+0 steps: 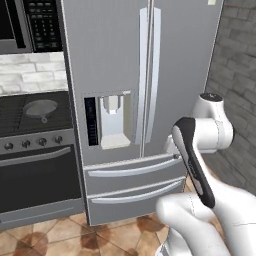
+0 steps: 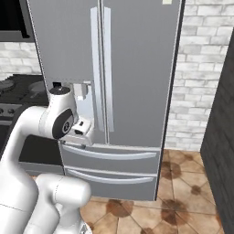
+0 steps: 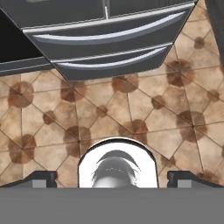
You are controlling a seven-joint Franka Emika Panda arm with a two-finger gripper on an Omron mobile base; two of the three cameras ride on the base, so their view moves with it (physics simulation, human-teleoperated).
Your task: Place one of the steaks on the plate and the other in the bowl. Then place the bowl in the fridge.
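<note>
**Arm folded in front of the closed fridge**

Nearest, the gripper [image 3: 112,178] points down at the brown tiled floor [image 3: 131,113], its two dark fingertips [image 3: 41,178] set wide apart with nothing between them. Beyond it, at twelve o'clock, the fridge [image 1: 125,75] stands with both doors shut and its two lower drawers [image 2: 109,165] closed. Farther off at nine o'clock, a grey pan [image 1: 41,108] sits on the stove [image 1: 35,150], well apart from the fridge.
</note>
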